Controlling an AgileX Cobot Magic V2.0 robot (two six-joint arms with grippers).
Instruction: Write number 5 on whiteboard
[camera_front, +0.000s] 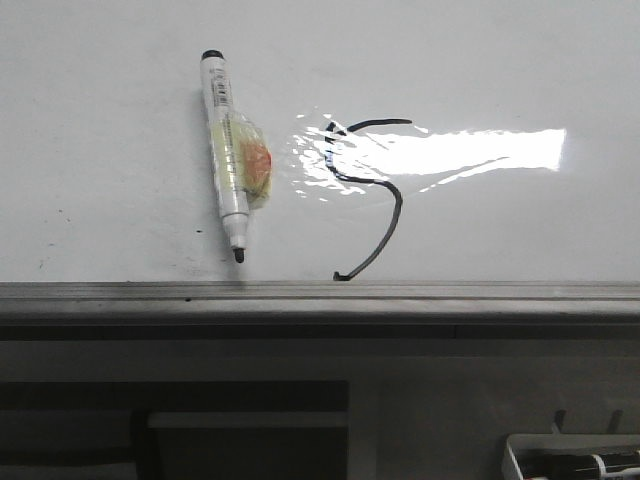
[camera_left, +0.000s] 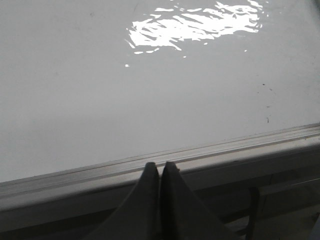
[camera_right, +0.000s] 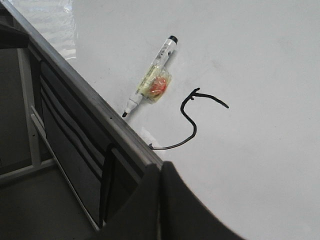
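Thin black hand-drawn number 5 (camera_front: 372, 190) sits mid-board on the large glossy white whiteboard (camera_front: 100, 180), tail hook just above the grey metal edge rail (camera_front: 320, 292). Looks complete. Fresh ink likely smears; best not touched. Uncapped white plastic marker with yellow-orange padded wrap (camera_front: 228, 155) lies at 9 o'clock of the numeral, tip toward the rail. Probably light, stiff, prone to rolling; best gripped at the wrap. Left gripper (camera_left: 161, 172) and right gripper (camera_right: 160, 172) both pressed together, empty, hovering over the rail.
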